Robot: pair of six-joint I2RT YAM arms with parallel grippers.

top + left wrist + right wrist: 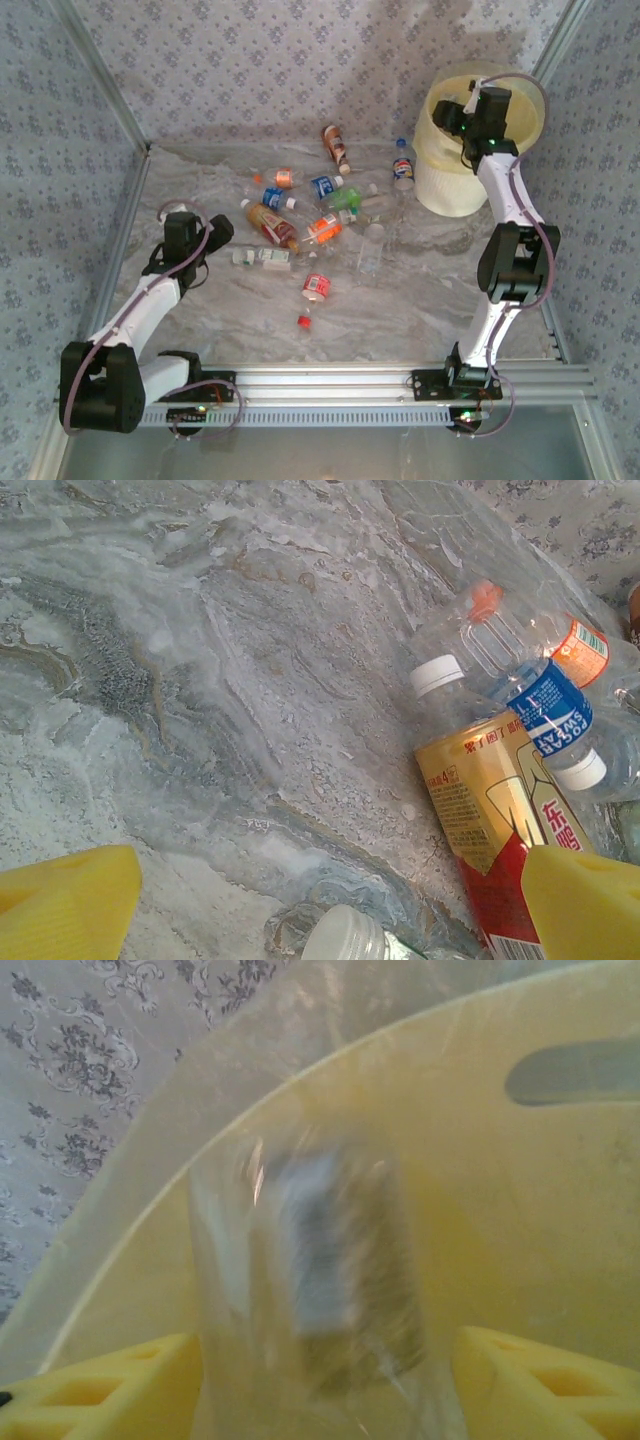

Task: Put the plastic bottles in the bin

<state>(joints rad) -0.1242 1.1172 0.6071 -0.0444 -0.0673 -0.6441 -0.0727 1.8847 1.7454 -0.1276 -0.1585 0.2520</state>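
One clear bottle [320, 1260], label blurred, sits between the yellow fingers [100, 1390] of my right gripper [325, 1400]. It is over the open mouth of the bin [560, 1220], with the bin's inner wall behind it.

Grip: I cannot tell whether the pads bear on the bottle or stand just clear of it.

Location: the bin is at the far right of the table [420, 290], and my right wrist is above its rim.

Roughly ten more bottles [300, 215] lie loose across the table's middle and far side. One [403, 172] lies just beside the bin's left wall.

Left gripper [218, 232]: fingers wide apart, clamped on nothing, low over the left of the table. It is beside a gold-and-red-labelled bottle [490, 810] and a blue-labelled one [550, 715].

Hazards, as I judge them:
- The bottle clings to one pad and swings as I lift, then clips the rim and falls outside.
- My wrist catches the rim on the way out, and the light bin shifts or tips.
- My left fingers close off-centre on a round, lying bottle, so it rolls or squirts away and scatters its neighbours.
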